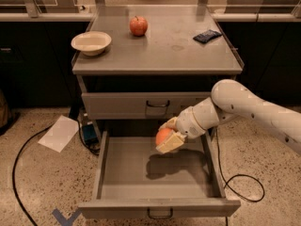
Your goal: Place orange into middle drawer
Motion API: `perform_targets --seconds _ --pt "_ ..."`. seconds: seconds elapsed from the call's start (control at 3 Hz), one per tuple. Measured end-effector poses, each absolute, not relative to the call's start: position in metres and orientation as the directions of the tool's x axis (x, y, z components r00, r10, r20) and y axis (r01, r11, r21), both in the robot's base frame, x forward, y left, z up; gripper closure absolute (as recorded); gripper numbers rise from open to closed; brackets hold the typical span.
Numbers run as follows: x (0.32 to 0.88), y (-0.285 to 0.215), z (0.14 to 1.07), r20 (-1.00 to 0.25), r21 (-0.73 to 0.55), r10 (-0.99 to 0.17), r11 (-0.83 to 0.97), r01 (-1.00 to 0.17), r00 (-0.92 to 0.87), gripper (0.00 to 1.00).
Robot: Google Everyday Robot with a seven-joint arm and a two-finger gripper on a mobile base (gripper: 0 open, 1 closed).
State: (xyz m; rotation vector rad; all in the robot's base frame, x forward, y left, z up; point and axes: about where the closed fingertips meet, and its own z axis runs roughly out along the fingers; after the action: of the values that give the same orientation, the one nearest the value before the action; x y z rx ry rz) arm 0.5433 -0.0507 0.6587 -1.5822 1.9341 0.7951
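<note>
The orange [162,135] is round and smooth, held between the fingers of my gripper [168,134], which is shut on it. The gripper hangs over the back middle of the open middle drawer [115,180], a wide shallow grey metal drawer pulled out at the bottom of the cabinet. The orange is above the drawer floor, not touching it; its shadow falls on the floor below. My white arm [244,107] reaches in from the right.
The upper drawer [122,105] is closed just behind the gripper. On the cabinet top [164,51] are a red apple [138,26], a white bowl [91,43] and a dark packet [207,36]. Paper [59,133] and cables lie on the floor at left.
</note>
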Motion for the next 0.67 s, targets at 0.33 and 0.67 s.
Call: perform_targets --seconds 0.33,0.67 --pt "0.543 -0.051 0.659 -0.708 0.118 -0.681 0.148 -0.982 -0.188 1.00" --pt "0.537 -0.048 0.638 -0.715 0.108 -0.667 0.189 -0.976 -0.208 1.00"
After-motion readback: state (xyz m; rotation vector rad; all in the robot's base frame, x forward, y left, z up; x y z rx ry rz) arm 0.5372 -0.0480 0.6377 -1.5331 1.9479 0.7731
